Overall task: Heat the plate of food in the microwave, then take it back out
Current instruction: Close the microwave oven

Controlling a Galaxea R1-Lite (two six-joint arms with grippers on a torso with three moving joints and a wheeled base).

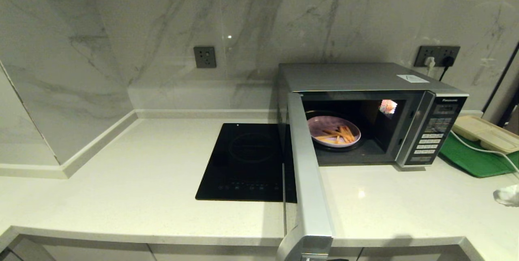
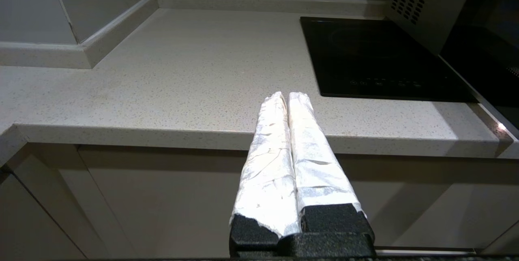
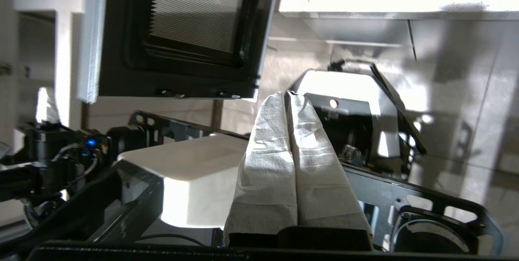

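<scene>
Your plate of food sits inside the microwave, door swung wide. Left gripper clenched empty near the counter edge; right gripper clenched empty to the right of the door.

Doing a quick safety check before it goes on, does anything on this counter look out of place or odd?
Only one thing stands out: the microwave door stands swung wide open, jutting past the counter edge, with the plate of food sitting inside. Nothing looks spilled, tipped or damaged.
</scene>
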